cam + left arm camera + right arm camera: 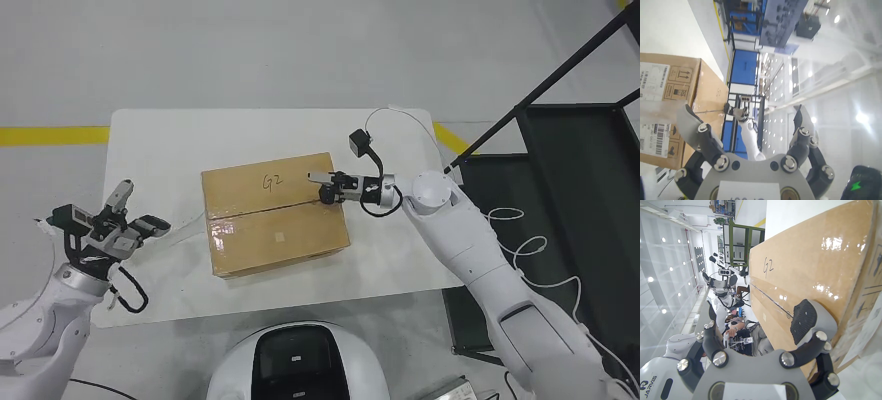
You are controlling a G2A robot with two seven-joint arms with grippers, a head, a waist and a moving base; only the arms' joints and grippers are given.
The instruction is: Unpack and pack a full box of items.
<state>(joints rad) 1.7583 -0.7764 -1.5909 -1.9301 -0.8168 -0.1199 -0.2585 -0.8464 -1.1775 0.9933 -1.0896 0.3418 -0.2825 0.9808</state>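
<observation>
My right gripper (322,188) has its fingers wide apart at the right end of the brown box (270,215). One finger is over the top by the taped line down the middle, but I cannot tell if it touches. My left gripper (140,207) is spread wide too, with nothing in it, well off to the box's left near the table edge. The box is shut and lies in the middle of the white table (150,140), which stands on a pale floor with a yellow line (40,135), and a dark metal rack (575,150) is beside it on the right.
</observation>
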